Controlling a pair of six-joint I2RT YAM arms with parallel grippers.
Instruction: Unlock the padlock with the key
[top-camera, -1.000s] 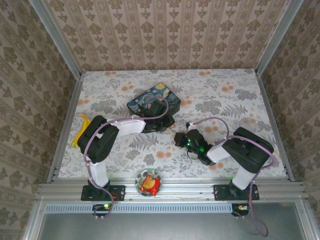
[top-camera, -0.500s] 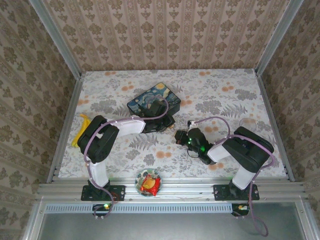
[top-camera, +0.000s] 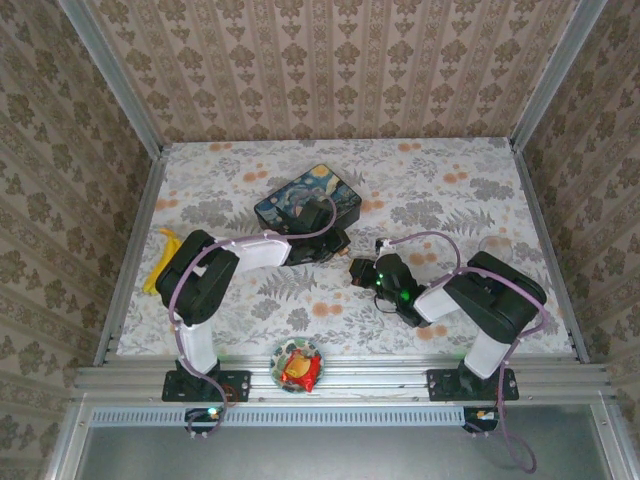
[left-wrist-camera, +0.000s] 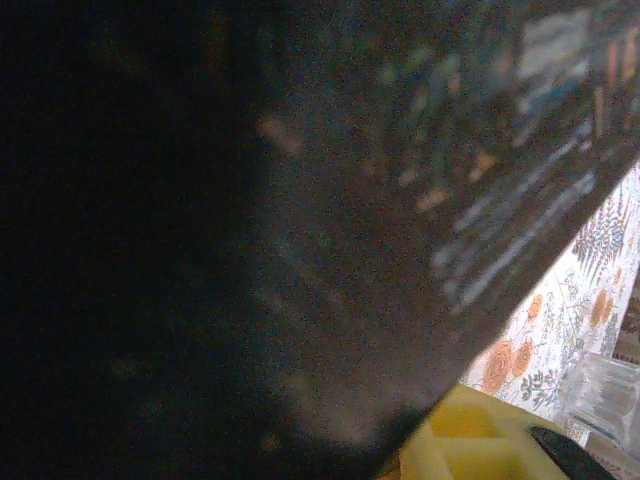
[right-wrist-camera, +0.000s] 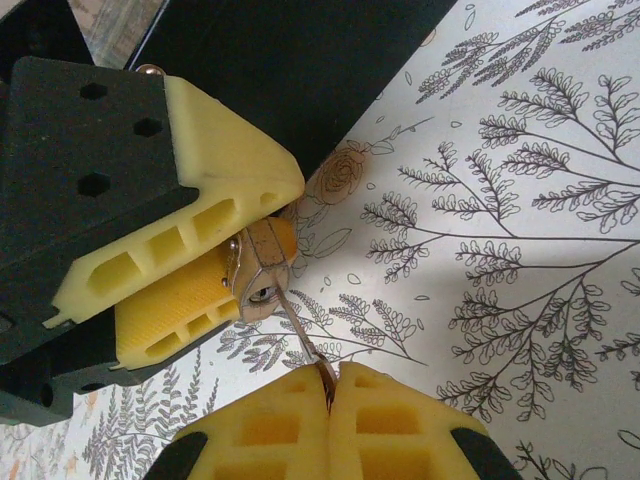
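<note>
Left wrist view gives you little: a dark, blurred tin (left-wrist-camera: 480, 150) pressed close, one yellow finger (left-wrist-camera: 470, 440) cut off at the bottom edge. In the top external view the left gripper (top-camera: 337, 247) and right gripper (top-camera: 358, 270) nearly meet beside the tin, too small for fine detail. Your right wrist view is clearer; the padlock (right-wrist-camera: 260, 268) sits clamped between the left gripper's yellow pads (right-wrist-camera: 215, 165), its shackle hidden behind them. The right gripper's jaws are clenched on the key (right-wrist-camera: 303, 343), just below the padlock; the key's tip meets the padlock's face — how deep it goes, you cannot tell.
</note>
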